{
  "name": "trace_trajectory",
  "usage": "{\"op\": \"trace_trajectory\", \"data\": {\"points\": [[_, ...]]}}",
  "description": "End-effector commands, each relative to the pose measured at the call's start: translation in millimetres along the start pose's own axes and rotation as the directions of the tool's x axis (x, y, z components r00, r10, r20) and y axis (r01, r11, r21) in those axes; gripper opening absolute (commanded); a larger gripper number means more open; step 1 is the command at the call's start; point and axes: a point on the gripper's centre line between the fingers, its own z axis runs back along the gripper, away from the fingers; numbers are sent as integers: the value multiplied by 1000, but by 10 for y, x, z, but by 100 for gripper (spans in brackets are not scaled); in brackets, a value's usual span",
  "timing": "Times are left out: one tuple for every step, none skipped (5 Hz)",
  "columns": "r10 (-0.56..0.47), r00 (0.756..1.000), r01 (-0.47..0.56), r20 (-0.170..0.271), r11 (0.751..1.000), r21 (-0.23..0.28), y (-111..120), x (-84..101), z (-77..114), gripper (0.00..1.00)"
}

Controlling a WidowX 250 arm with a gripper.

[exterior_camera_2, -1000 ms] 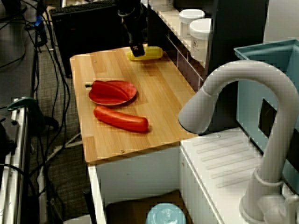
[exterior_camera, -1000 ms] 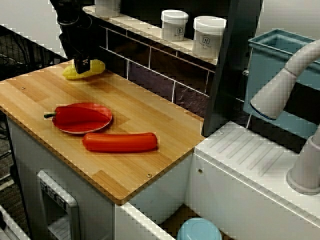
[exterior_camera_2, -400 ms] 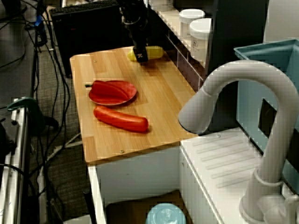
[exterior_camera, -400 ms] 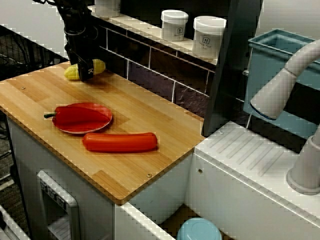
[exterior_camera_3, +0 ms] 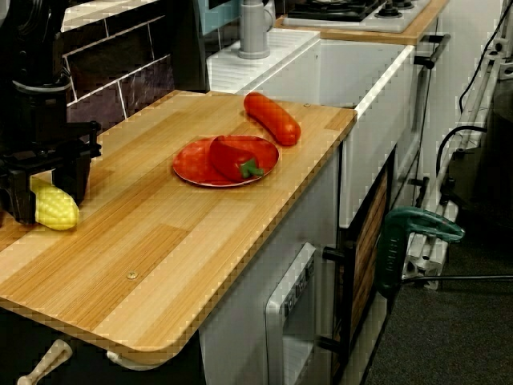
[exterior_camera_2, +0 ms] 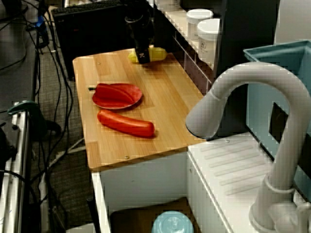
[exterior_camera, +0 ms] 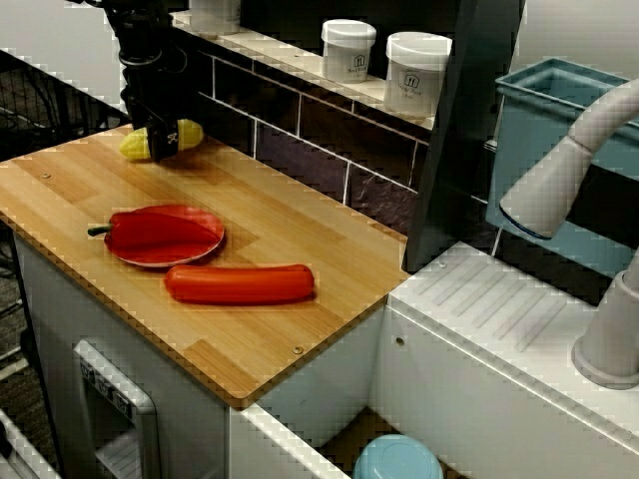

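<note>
A yellow corn cob [exterior_camera: 190,132] lies at the back left corner of the wooden counter [exterior_camera: 300,239], close to the tiled wall. My black gripper [exterior_camera: 158,141] comes down from above and straddles the cob's middle, hiding that part. From the counter's end, its two fingers [exterior_camera_3: 78,178] press against either side of the corn cob [exterior_camera_3: 56,212], which rests on the wood. From the tap side, the gripper [exterior_camera_2: 142,58] covers the corn cob [exterior_camera_2: 157,53] at its left half.
A red plate [exterior_camera: 200,249] carries a red pepper [exterior_camera: 150,230]; a long red sausage-shaped item [exterior_camera: 240,283] lies in front of it. White jars [exterior_camera: 416,70] stand on the wall ledge. A grey tap [exterior_camera: 569,170] and teal bin [exterior_camera: 539,140] are at the right.
The gripper dropped lower over the cob, then shifted slightly left, and the cob shifted left with it.
</note>
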Motion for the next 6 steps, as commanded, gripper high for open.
{"op": "trace_trajectory", "data": {"points": [[-8, 1000, 8, 17, 999, 41, 237, -218, 228, 0], [-9, 1000, 9, 10, 999, 40, 234, -349, 197, 0], [-16, 1000, 16, 9, 1000, 25, 222, -454, 236, 0], [-22, 1000, 22, 16, 1000, 15, 212, -565, 305, 0], [-24, 1000, 24, 20, 1000, 6, 211, -702, 348, 0], [-36, 999, 36, 29, 999, 0, 190, -860, 400, 0]]}}
